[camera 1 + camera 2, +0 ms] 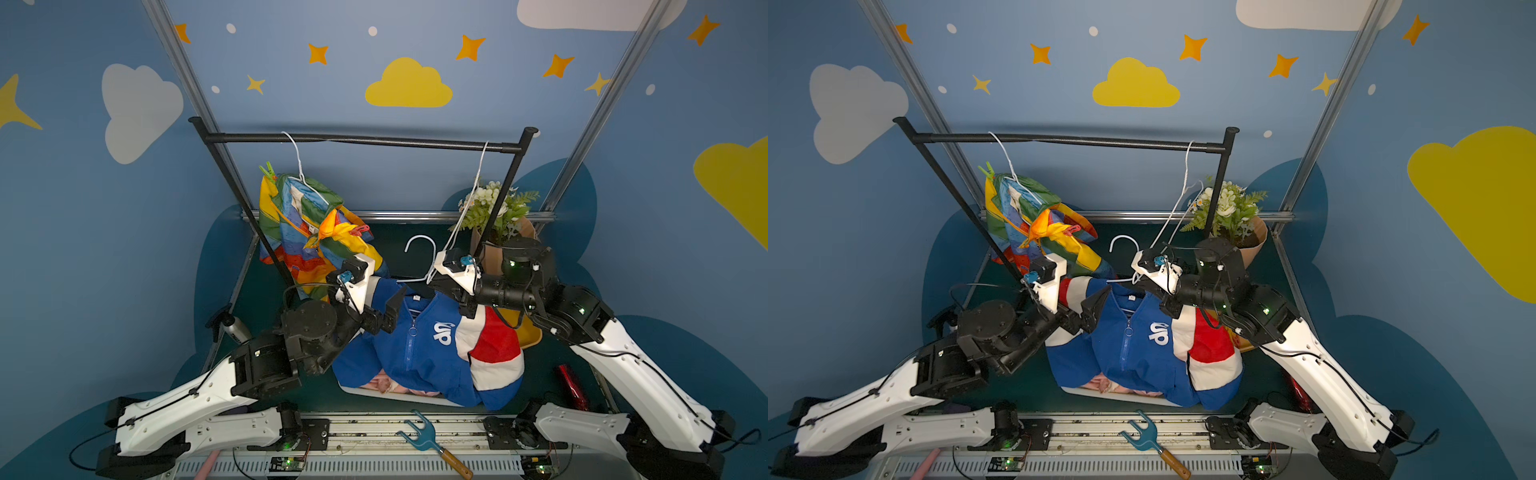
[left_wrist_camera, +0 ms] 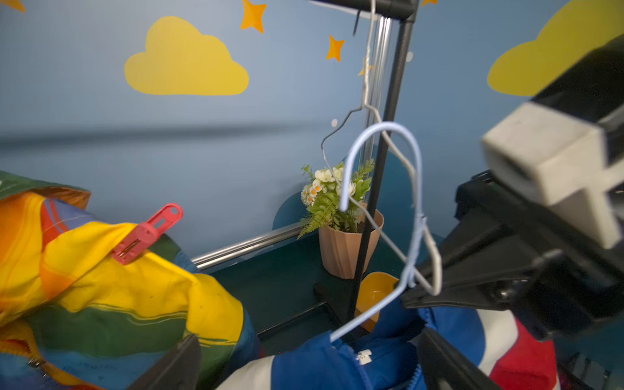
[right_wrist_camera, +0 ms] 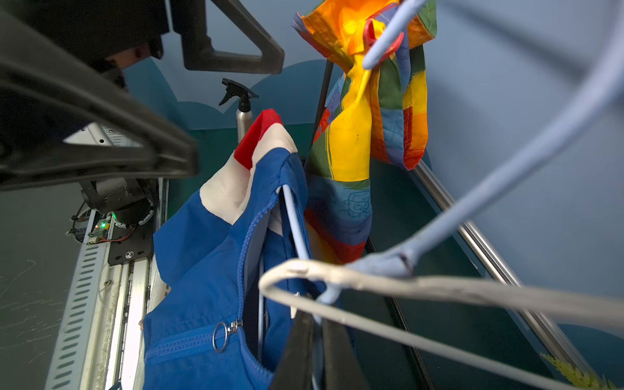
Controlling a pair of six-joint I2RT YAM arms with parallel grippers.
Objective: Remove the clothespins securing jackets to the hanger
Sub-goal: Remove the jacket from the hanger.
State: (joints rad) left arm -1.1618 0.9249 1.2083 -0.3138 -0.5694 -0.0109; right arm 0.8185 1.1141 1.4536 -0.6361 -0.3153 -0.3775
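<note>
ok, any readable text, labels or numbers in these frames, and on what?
"UP": white letters on the chest of the blue jacket, as both top views show them; a fold may hide more.
Its neck tag: too small to read.
On the rainbow jacket: a faint line drawing, no legible words.
Nothing else is readable.

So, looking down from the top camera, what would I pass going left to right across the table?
Spray bottle → rainbow jacket → blue jacket → shiny red object.
</note>
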